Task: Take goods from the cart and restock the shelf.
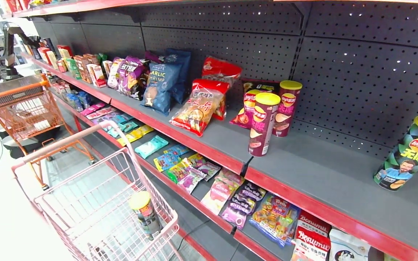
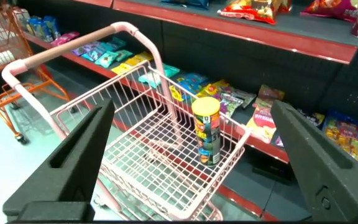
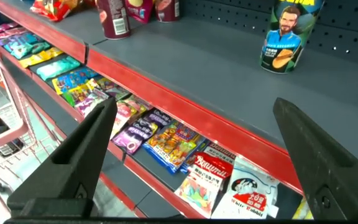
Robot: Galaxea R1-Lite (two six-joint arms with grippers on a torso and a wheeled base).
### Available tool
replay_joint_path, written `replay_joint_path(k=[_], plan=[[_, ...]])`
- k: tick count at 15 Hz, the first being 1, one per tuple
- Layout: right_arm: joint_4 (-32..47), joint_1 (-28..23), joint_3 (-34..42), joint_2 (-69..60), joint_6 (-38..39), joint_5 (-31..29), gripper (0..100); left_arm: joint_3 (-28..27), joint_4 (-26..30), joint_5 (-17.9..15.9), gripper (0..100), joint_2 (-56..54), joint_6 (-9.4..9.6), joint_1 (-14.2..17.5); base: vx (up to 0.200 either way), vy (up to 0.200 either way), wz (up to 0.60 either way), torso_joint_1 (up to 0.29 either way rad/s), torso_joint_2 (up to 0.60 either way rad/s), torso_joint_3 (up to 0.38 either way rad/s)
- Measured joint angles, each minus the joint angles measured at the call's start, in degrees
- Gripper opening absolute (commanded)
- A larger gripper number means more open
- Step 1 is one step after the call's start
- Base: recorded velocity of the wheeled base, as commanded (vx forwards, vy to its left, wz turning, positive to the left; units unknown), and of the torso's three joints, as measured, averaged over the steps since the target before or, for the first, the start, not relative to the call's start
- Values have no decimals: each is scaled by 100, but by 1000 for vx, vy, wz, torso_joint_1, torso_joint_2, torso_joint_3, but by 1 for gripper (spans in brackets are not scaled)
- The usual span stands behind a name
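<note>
**Pink cart holds one chip can; both claws spread and empty**

1. Left gripper [image 2: 192, 107]: jaws spread wide, holding nothing and touching nothing. Its two black fingers [image 2: 73, 168] stand well apart, above the pink wire cart [image 2: 129, 28]. The cart's chip can [image 2: 207, 130] appears between them, farther off.

2. Right gripper [image 3: 196, 104]: jaws likewise spread to full width, empty and clear of all goods. It hangs in front of the red lip of the grey shelf board [image 3: 197, 68], with the green chip can [image 3: 286, 34] well beyond it.

3. Task item: in the head view the chip can [image 1: 140, 214] stands at 7 o'clock, inside the pink wire cart [image 1: 67, 140]. It sits in the basket corner on the shelf side, against the wire wall. Its long axis is vertical and its yellow lid points up.

4. Shelf stock, head view: the grey shelf board [image 1: 321, 174] runs from 10 o'clock down to 4 o'clock.
   - The green chip can [image 1: 408, 154] stands at 3 o'clock, near the perforated back panel, lid up.
   - Two purple chip cans [image 1: 263, 123] stand upright just beside each other near centre, at about 2 to 3 o'clock.
   - Snack bags [image 1: 198, 107] lie at 11 o'clock of centre.

5. Lower shelf: flat candy packs [image 1: 230, 195] lie in a row at 6 o'clock.

6. An orange cart [image 1: 24, 108] stands at 9 o'clock, well apart from the pink one.
</note>
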Motion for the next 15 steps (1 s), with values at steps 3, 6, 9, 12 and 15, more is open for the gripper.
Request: replay_joint_path(k=[3, 6, 9, 12, 15], plan=[[2, 2, 0, 0, 1, 0, 100, 0, -2, 0, 100, 0, 0, 2, 0, 0, 0, -142, 330, 185], [0, 2, 0, 0, 1, 0, 100, -2, -2, 2, 100, 0, 0, -2, 0, 0, 0, -142, 339, 191], [0, 2, 0, 0, 0, 2, 100, -2, -2, 2, 100, 0, 0, -2, 0, 0, 0, -155, 347, 198], [2, 0, 0, 0, 4, 0, 100, -2, 0, 0, 100, 0, 0, 0, 0, 0, 0, -145, 347, 198], [0, 2, 2, 0, 4, 0, 100, -2, 2, 0, 100, 0, 2, 0, 0, 0, 0, -144, 349, 198]])
